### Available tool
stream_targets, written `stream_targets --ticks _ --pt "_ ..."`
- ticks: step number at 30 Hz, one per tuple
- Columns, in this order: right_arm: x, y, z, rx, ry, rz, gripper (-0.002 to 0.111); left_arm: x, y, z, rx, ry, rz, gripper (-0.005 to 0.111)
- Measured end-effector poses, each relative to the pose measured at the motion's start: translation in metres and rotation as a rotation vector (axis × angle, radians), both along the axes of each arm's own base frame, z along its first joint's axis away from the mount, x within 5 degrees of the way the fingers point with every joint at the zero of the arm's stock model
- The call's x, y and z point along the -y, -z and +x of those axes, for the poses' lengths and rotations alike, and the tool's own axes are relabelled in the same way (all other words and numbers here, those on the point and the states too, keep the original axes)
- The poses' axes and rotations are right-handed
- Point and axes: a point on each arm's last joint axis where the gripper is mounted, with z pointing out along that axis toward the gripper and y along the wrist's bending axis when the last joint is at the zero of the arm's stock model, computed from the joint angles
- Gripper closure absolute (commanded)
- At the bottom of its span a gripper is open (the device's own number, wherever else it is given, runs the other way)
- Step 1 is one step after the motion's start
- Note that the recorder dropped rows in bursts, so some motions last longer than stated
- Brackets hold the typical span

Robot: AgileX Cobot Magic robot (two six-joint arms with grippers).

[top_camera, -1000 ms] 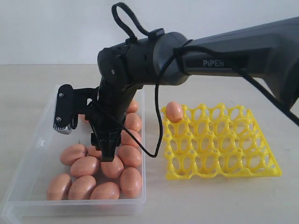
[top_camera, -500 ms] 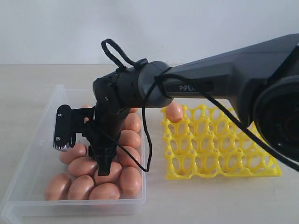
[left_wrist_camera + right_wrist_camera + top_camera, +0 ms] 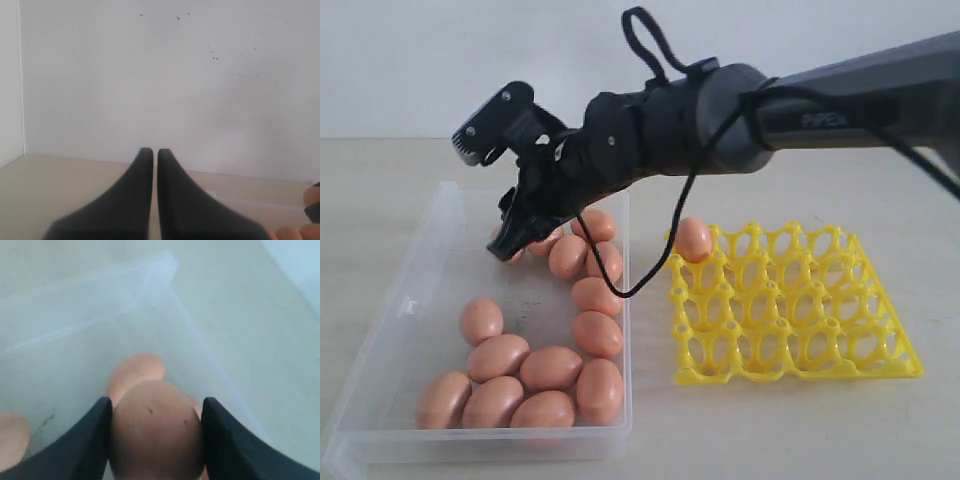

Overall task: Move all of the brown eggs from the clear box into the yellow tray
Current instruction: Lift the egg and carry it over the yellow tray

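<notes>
Pinching one brown egg [image 3: 152, 415] between part-open jaws above the twelve-o'clock end of the clear box [image 3: 410, 300], the right gripper [image 3: 156, 450] is probably risking a slip off the smooth shell if swung fast toward the yellow tray [image 3: 800, 365] at three o'clock.

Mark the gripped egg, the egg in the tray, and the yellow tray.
gripped egg [image 3: 155, 432]: right wrist view, middle of its shell.
tray egg [image 3: 693, 240]: exterior view, its middle.
yellow tray [image 3: 800, 374]: exterior view, front rim.
</notes>
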Motion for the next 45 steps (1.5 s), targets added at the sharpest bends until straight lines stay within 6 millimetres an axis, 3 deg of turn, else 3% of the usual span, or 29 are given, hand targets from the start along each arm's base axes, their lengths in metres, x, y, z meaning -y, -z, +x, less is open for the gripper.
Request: stream_targets --ticks 6,11,19,25,32,35,41,45 --pt "0.034 -0.024 -0.022 0.161 0.106 0.161 0.109 0.000 0.000 0.000 0.000 0.000 0.000 0.103" --pt "0.076 -0.033 -0.040 0.266 0.238 0.316 0.109 0.000 0.000 0.000 0.000 0.000 0.000 0.103" --pt "0.165 -0.014 -0.054 0.345 0.447 0.600 0.109 0.000 0.000 0.000 0.000 0.000 0.000 0.103" --pt "0.232 -0.001 -0.042 0.280 0.475 0.733 0.109 0.000 0.000 0.000 0.000 0.000 0.000 0.103" --pt "0.266 0.014 -0.021 0.088 0.214 0.704 0.109 0.000 0.000 0.000 0.000 0.000 0.000 0.103" --pt "0.269 0.022 -0.012 0.023 0.124 0.734 0.109 0.000 0.000 0.000 0.000 0.000 0.000 0.103" --pt "0.267 0.074 0.010 -0.112 0.110 0.728 0.109 0.000 0.000 0.000 0.000 0.000 0.000 0.103" --pt "0.268 0.097 0.022 -0.143 0.123 0.724 0.109 0.000 0.000 0.000 0.000 0.000 0.000 0.103"
